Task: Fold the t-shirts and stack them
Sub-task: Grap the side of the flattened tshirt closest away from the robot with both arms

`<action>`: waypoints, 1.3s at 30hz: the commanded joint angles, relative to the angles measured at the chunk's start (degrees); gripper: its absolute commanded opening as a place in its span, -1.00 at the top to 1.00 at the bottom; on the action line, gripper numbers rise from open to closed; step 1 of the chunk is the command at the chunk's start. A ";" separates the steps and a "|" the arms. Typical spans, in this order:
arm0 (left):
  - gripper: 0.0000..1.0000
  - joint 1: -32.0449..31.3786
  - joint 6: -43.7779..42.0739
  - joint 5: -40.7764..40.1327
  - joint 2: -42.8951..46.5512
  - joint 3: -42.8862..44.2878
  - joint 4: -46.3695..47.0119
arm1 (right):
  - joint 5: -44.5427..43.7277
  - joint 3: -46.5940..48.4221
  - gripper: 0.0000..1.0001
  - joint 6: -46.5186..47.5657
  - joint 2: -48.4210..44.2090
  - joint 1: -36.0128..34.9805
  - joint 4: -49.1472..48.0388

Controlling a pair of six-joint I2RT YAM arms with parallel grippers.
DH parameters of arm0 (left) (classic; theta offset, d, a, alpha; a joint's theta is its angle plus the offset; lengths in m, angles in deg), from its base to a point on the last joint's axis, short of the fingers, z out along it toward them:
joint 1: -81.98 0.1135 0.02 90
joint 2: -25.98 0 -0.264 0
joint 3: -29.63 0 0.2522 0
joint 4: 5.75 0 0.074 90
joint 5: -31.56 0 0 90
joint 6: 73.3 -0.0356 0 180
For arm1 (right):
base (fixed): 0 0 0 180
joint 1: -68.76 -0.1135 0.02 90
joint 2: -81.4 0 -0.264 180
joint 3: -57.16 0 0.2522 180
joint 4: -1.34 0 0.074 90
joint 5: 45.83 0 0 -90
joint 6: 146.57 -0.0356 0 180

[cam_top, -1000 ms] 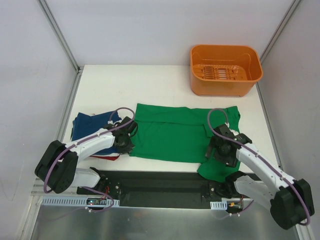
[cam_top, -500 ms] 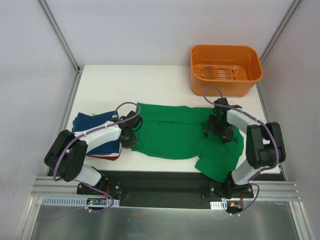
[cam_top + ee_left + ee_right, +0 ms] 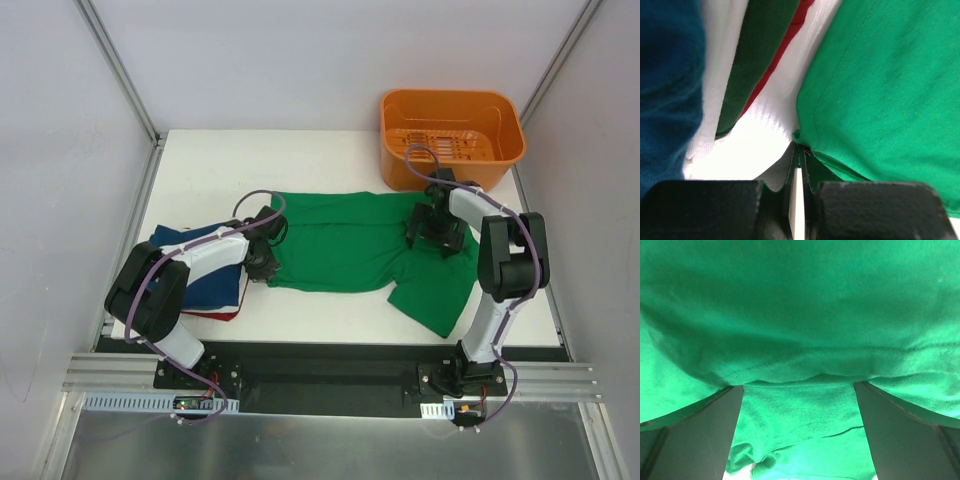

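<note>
**Top view.** The green t-shirt [image 3: 345,250] lies spread across the middle of the white bench [image 3: 270,165]. Its long side runs left to right, and one sleeve trails toward the near right corner. We mark the left claw [image 3: 262,262] at the shirt's left edge and the right claw [image 3: 437,234] on the cloth near its right end. The right claw is close to the orange basket [image 3: 450,175], which stands at the far right of the bench. Left of the green shirt sits a pile, with the navy t-shirt [image 3: 195,275] uppermost. The red t-shirt [image 3: 218,315] shows as a thin edge at the pile's near side.

**Left wrist view.** The left claw is fully closed, its tips pinching the hem of the green t-shirt at a corner. Bare bench shows beside the grip. Beyond it a dark t-shirt [image 3: 757,55] lies against the red strip, and navy cloth fills the left of this view.

**Right wrist view.** The right claw stands wide apart and we see it grip nothing. Its fingers [image 3: 695,440] stand astride a rumpled fold of green cloth, and a stitched hem crosses just ahead of them.
</note>
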 commanded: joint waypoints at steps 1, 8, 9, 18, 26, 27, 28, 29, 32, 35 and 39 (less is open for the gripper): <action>1.00 0.38 -1.75 -0.55 0.93 -0.66 -0.41 | -3.73 -5.68 -0.93 1.82 -6.40 0.37 2.19; 1.00 0.38 -1.05 0.42 5.23 -4.26 -0.50 | -0.14 -22.48 -0.93 -1.43 -29.95 -0.07 1.22; 1.00 0.38 -0.96 0.51 5.68 -4.79 -0.50 | 0.66 -23.89 -0.93 -2.13 -32.24 -0.25 1.75; 1.00 0.29 -0.87 0.51 8.41 -6.02 -0.15 | 2.95 -40.40 -0.93 -16.97 -51.85 -0.51 8.35; 1.00 0.29 -0.52 1.48 8.67 -6.20 0.73 | 7.43 -43.68 -0.93 -20.07 -53.01 -0.42 7.64; 1.00 0.29 -0.44 1.39 8.76 -6.37 0.82 | 7.69 -43.76 -0.93 -19.90 -52.83 -0.42 7.56; 1.00 0.29 -0.35 1.39 8.85 -6.55 0.91 | 7.70 -44.11 -0.93 -19.81 -52.31 -0.42 7.64; 1.00 0.29 -0.09 1.48 8.76 -6.64 1.08 | 7.17 -44.20 -0.94 -19.63 -51.78 -0.34 7.64; 1.00 0.29 -0.26 2.00 8.32 -6.73 1.70 | 6.20 -44.47 -0.94 -19.02 -49.49 -0.34 6.94; 1.00 0.29 -0.35 2.01 8.41 -6.73 1.88 | 5.68 -44.21 -0.86 -19.10 -49.23 -0.34 6.85; 1.00 0.29 -0.52 2.00 8.76 -6.64 1.79 | 1.55 -43.24 -0.59 -17.01 -47.56 -0.16 6.41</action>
